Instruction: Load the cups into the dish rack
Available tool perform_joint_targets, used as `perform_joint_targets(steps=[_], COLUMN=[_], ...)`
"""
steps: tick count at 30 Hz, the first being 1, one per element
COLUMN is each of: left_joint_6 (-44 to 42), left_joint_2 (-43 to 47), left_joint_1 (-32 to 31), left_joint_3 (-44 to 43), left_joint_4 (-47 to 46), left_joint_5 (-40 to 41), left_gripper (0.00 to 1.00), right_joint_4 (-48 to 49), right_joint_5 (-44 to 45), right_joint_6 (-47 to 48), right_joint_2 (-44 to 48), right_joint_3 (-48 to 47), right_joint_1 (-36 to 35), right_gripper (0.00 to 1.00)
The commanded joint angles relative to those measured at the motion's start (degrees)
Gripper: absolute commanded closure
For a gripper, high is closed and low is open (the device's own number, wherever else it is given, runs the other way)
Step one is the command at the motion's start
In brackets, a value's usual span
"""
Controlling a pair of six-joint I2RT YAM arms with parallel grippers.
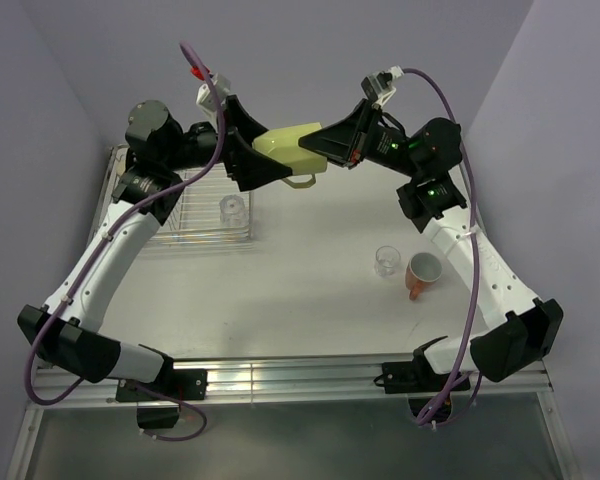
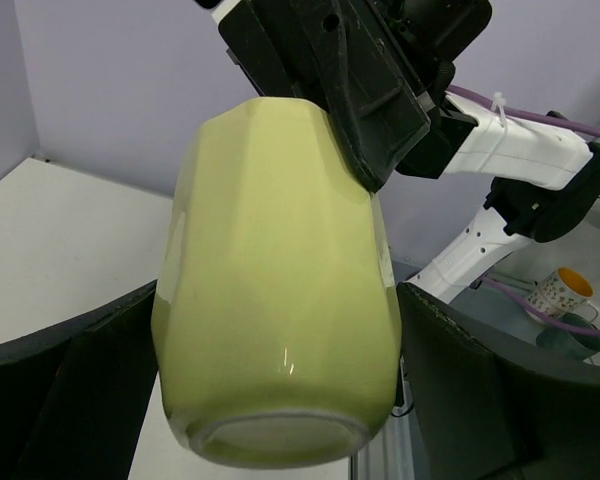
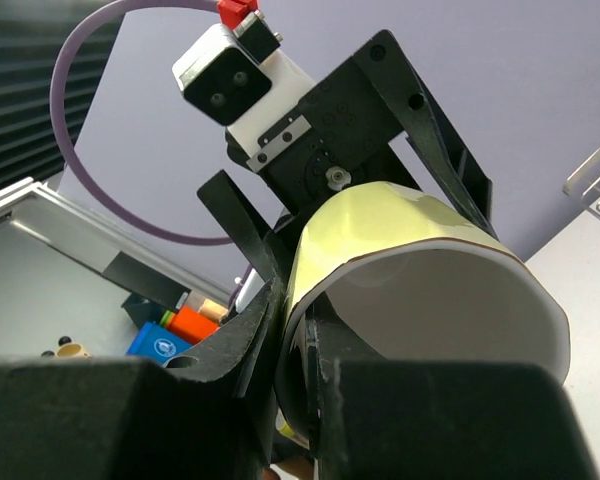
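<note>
The middle and the near part of the table (image 1: 280, 310) are free, so a gripper can pass there. On the left the dish rack (image 1: 185, 225) with its upright prongs stands in the way, with a clear glass (image 1: 234, 210) inside. On the right a second glass (image 1: 386, 261) and the orange mug (image 1: 423, 272) are just beside each other. The yellow-green mug (image 1: 292, 148) closes the air over the far middle.

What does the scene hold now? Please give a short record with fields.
held: pale yellow-green mug, in the air
right gripper: shut on the mug's rim
left gripper: open, fingers on either side of the mug's base
dish rack: one clear glass inside
table: second clear glass beside an orange mug
</note>
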State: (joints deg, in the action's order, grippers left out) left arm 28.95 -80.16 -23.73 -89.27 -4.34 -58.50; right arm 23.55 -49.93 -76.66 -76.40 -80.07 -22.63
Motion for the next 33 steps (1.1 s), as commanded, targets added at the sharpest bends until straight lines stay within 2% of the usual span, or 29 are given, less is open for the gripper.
perform_joint_targets(steps=[1,5,8,12,13,15,16,20,22,23,26,33], left_joint_6=[-2.9,-2.1,-2.3,-2.1,-2.1,-2.6,-3.5,-5.2,-6.0,-6.1,-6.8,-7.2], left_joint_2=[-0.4,-0.2,-0.1,0.6,0.8,0.7,0.5,1.1,1.7,2.1,2.6,3.0], left_joint_1=[-1.6,-2.0,-2.0,-2.1,-2.1,-2.1,-2.1,-2.1,-2.1,-2.1,-2.0,-0.7], left_joint_3=[-2.4,-1.2,-0.6,0.2,0.2,-0.9,-1.3,-1.7,-1.2,-1.0,-1.1,-2.0], left_joint_4=[1.2,-0.7,-0.9,-2.2,-2.4,-1.5,0.2,1.5,1.5,1.4,2.0,3.4], left_joint_5=[2.1,3.6,4.3,4.5,4.4,4.5,4.6,3.9,4.0,4.1,4.4,4.6], left_gripper=[0.02,0.07,0.17,0.52,0.73,0.97,1.00,1.00,1.00,1.00,1.00,1.00], right_joint_4=[8.3,9.1,9.9,10.1,10.2,10.7,10.6,9.9,8.0,7.3,4.7,2.0], right_joint_5=[2.8,3.2,3.4,3.7,3.7,3.9,3.9,4.5,5.3,5.6,6.3,6.9], right_joint_6=[-1.6,-2.3,-2.4,-2.0,-2.0,-1.8,-1.5,-0.1,1.7,2.3,4.5,6.0], right_joint_2=[0.2,0.1,0.2,0.0,-0.2,-0.2,-0.3,-0.2,0.5,0.7,1.3,2.3], right_joint_3=[-0.7,-0.1,1.0,1.8,1.9,2.4,2.6,3.4,3.6,3.6,3.2,3.7], right_joint_1=[-0.7,-0.8,-0.9,-1.4,-1.4,-1.6,-1.6,-1.6,-1.7,-1.6,-1.6,-0.8], right_gripper=[1.00,1.00,1.00,1.00,1.00,1.00,1.00,0.98,0.91,0.83,0.71,0.59])
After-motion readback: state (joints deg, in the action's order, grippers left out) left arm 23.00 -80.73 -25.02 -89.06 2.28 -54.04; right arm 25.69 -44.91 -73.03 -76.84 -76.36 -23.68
